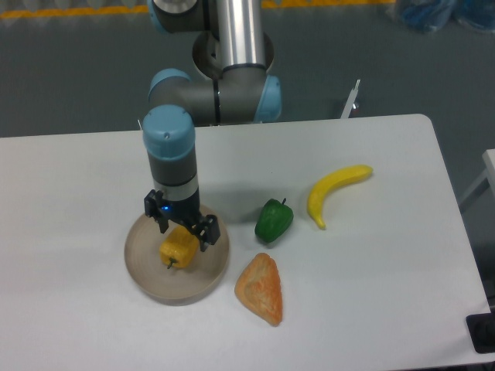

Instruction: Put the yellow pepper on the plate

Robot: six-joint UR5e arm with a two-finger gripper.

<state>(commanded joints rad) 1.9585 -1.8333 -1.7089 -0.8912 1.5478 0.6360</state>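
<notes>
The yellow pepper (179,248) lies on its side in the middle of the round beige-grey plate (144,272), with its dark stem pointing toward the front. My gripper (183,230) hangs straight down over the plate. Its black fingers (209,230) are open well above the pepper. The jaws are spread a little wider than the pepper. The pepper appears to rest on the plate.
A green pepper (274,219) sits just right of the plate. An orange-yellow wedge-shaped food piece (261,289) lies at the plate's front right. A yellow banana (335,190) lies farther right. The table's right edge (456,224) is beyond it.
</notes>
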